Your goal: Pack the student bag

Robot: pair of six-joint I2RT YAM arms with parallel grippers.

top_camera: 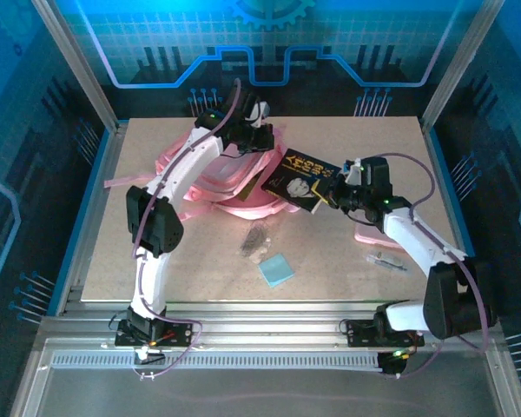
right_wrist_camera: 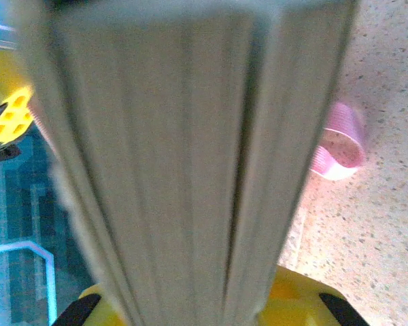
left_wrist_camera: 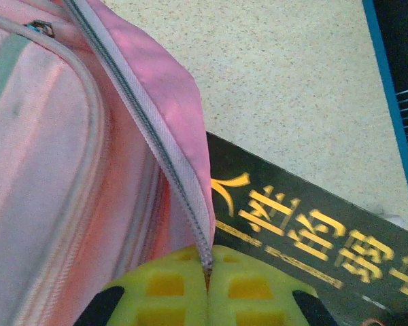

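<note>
- Here, the large soft pink fabric backpack (top_camera: 230,187) lies at the far middle of the pale speckled table (top_camera: 330,287), with one strap trailing out to the left.
- The left arm rises from its base at the near left and bends at a dark elbow over the table's left side. From there it reaches far and rightward across the backpack, so the left gripper (left_wrist_camera: 207,270) sits at the backpack's far edge.
- In the left wrist view its yellow fingers (left_wrist_camera: 170,292) are pressed together on the grey-toothed zipper edge of a pink flap.
- The right arm folds at an elbow by the table's near right edge, and its forearm stretches leftward and far toward the middle.
- The right gripper (top_camera: 330,193) pinches the right end of a black book with yellow characters (top_camera: 297,176). The book's left corner runs under the raised flap.
- In the right wrist view the book's grey page edge sits between yellow fingers (right_wrist_camera: 296,292), with a pink strap loop (right_wrist_camera: 340,142) on the table to the right.
- Near of the backpack lie a crumpled clear packet (top_camera: 256,241) and a blue square note pad (top_camera: 276,270).
- A flat pink case (top_camera: 369,236) lies partly under the right forearm.
</note>
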